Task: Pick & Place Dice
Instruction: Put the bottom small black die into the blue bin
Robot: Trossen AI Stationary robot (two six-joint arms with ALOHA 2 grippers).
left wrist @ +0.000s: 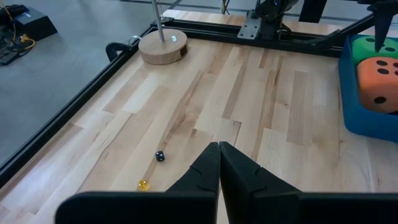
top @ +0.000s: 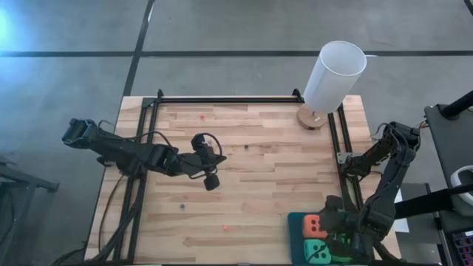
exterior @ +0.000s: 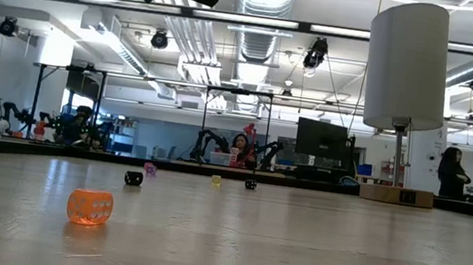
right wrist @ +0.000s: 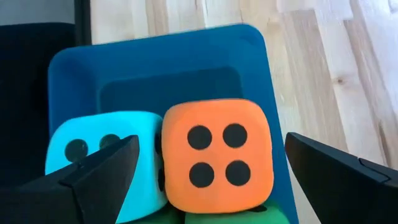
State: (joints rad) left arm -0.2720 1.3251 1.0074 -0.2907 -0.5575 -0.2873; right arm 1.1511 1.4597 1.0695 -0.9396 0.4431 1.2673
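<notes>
Orange-red die (right wrist: pixel 214 155), four pips toward my right wrist camera, sits in the blue tray (right wrist: pixel 180 68) pressed against the turquoise die (right wrist: pixel 102 149); a strip of green die (right wrist: pixel 230 216) shows just below them. From above I see the tray at the table's (top: pixel 244 185) near right corner, with the orange-red die beside the turquoise one and a green die (top: pixel 317 251) to the right of them. My right gripper (right wrist: pixel 211 174) hangs over these dice with its fingers spread wide, touching none of them. My left gripper (left wrist: pixel 219 155) hovers above the middle of the table, fingers pressed together on nothing. Beneath it lie a few tiny dice, one black (left wrist: pixel 160 155), one yellow (left wrist: pixel 143 184). A white cylinder (top: pixel 334 76) stands on a wooden base at the far right.
</notes>
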